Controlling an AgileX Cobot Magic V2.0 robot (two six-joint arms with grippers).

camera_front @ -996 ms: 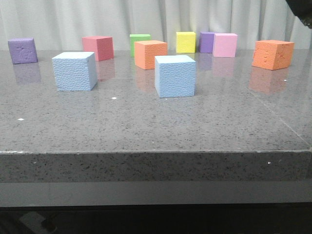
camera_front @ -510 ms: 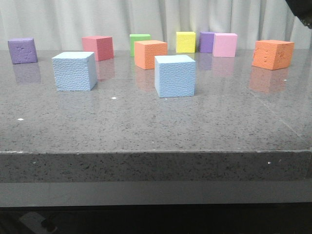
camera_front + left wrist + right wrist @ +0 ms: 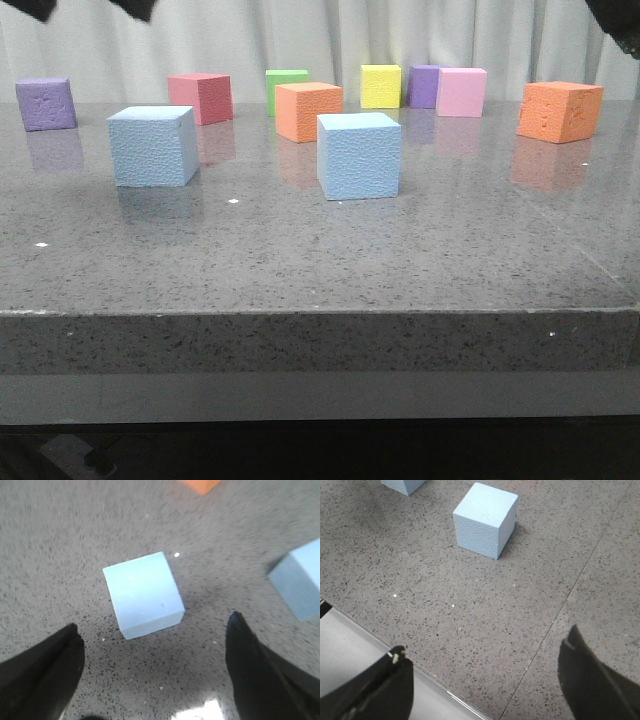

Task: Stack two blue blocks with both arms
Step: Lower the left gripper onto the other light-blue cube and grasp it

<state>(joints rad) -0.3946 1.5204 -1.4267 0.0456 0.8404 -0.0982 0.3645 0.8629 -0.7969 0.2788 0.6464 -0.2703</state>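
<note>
Two pale blue blocks stand apart on the grey stone table. The left block (image 3: pixel 152 146) also shows in the left wrist view (image 3: pixel 145 594). The middle block (image 3: pixel 359 155) also shows in the right wrist view (image 3: pixel 485 520). My left gripper (image 3: pixel 85 6) is open and empty, high above the left block, with only its fingertips showing at the top edge; in its wrist view (image 3: pixel 153 621) the jaws stand wide apart. My right gripper (image 3: pixel 486 641) is open and empty over the table's front edge, nearer than the middle block. Only a bit of the right arm (image 3: pixel 615 18) shows in the front view.
Several smaller cubes stand along the back: purple (image 3: pixel 46 104), red (image 3: pixel 201 98), green (image 3: pixel 286 85), orange (image 3: pixel 309 112), yellow (image 3: pixel 381 86), purple (image 3: pixel 423 86), pink (image 3: pixel 461 92), and orange (image 3: pixel 560 111) at the right. The table's front edge (image 3: pixel 320 312) runs across the front view.
My left gripper's fingertips have come into the front view at the top left, above the left blue block. The blocks and the right arm have not moved.
</note>
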